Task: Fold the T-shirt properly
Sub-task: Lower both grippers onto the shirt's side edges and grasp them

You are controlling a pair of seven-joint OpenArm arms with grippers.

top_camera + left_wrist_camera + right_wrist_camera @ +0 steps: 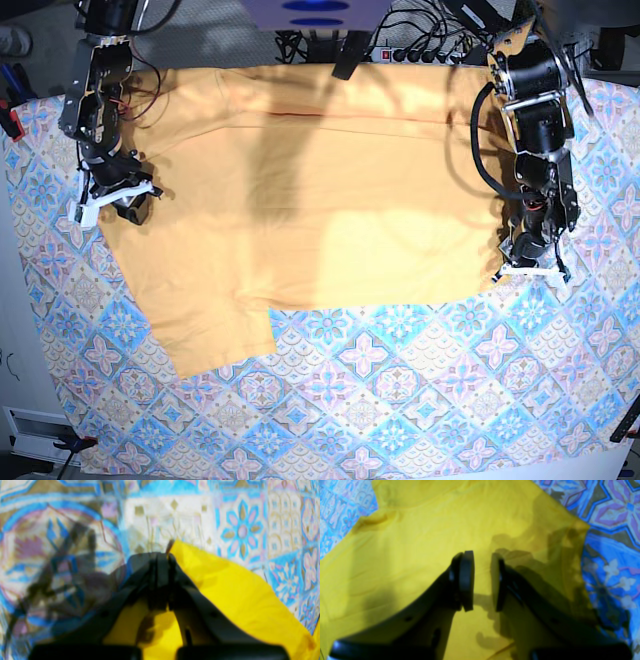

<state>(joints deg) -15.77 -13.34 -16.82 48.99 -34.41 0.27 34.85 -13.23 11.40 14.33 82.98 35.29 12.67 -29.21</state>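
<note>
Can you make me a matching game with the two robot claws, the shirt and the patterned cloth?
Things:
1. left gripper
2. right gripper
3. T-shirt
4. tile-patterned cloth

States:
A. blue and pink, lying underneath
B. jaws apart, above yellow fabric
C. yellow-orange, spread out
D. pinched shut at the shirt's edge

Pairs: 1-D, 2-B, 3-C, 4-A

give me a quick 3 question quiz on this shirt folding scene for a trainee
1. True or false: the left gripper is shut on a corner of the T-shirt.
2. The right gripper has its jaws: A) apart above the shirt, B) clamped on the patterned cloth.
3. Fill in: in the base view, one ______ sticks out at the shirt's lower left.

Key: 1 true; 2 A; 3 sleeve
</note>
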